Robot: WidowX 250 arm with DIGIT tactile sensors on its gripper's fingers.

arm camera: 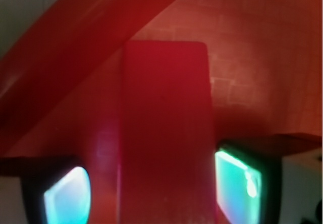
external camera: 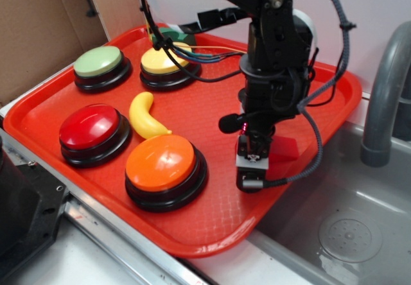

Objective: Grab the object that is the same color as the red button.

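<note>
Red wedge block (arm camera: 164, 133) flat on tray, well apart from domed dark-red button (external camera: 90, 128) on black base.

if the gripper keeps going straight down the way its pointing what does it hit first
Most likely the red block: it lies between the fingers of the gripper. Past it is the tray. How near the block is stays unclear.

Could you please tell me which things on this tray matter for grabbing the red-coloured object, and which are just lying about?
Belongs to the job:
- red block, between the fingers of the gripper
- red button, the colour reference

Just lying about:
- orange button
- yellow button
- green button
- yellow banana-shaped piece
- red tray
- sink
</note>
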